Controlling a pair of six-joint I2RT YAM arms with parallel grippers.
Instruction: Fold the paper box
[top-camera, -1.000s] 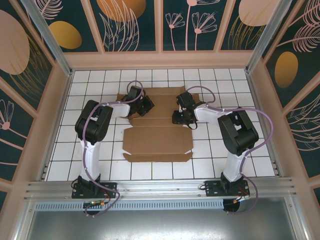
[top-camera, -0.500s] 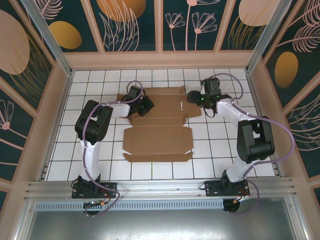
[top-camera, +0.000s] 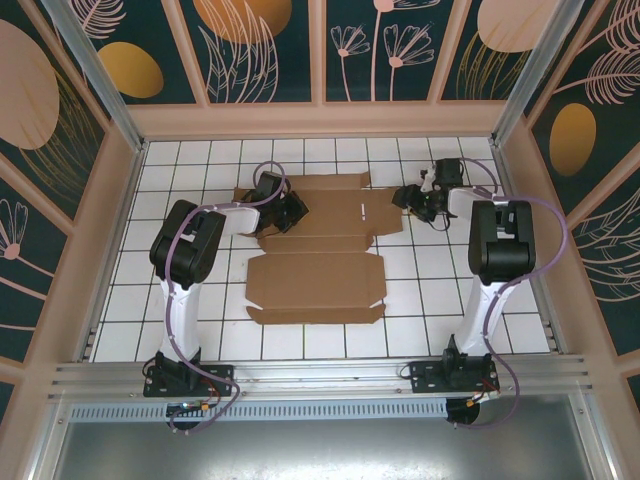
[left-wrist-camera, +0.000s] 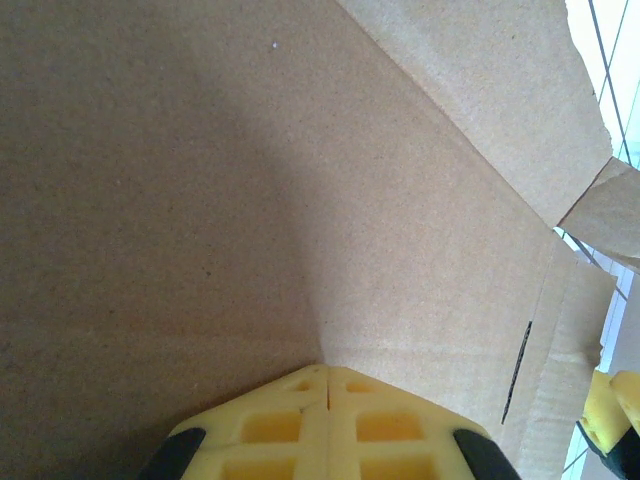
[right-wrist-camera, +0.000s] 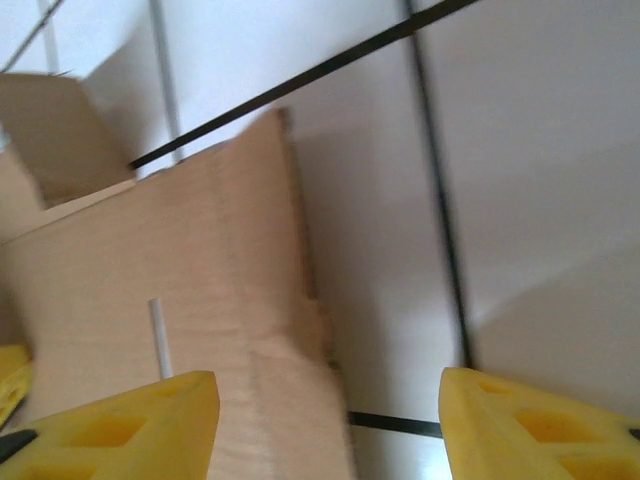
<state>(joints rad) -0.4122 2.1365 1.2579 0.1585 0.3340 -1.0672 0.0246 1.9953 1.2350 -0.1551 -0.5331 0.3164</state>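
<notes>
Just beside right claw (top-camera: 406, 198), paper box (top-camera: 320, 280)

Paper box (top-camera: 315, 280) plain brown cardboard, no print, slightly darker along the creases. Table (top-camera: 190, 300) white square tiles with a thin dark grid. Walls (top-camera: 260, 50) dark teal, with orange and peach discs and pale pink line-drawn leaves and flowers, split by beige-pink framing. Arms (top-camera: 185, 250) black upper links, white lower links, black bases; cables (top-camera: 520, 290) purple. Left gripper (left-wrist-camera: 327, 375) fingers yellow with black trim at the sides. Right gripper (right-wrist-camera: 328, 375) fingers yellow too. Rail (top-camera: 320, 375) at the near edge silver metal, dull grey sheet nearer than that
</notes>
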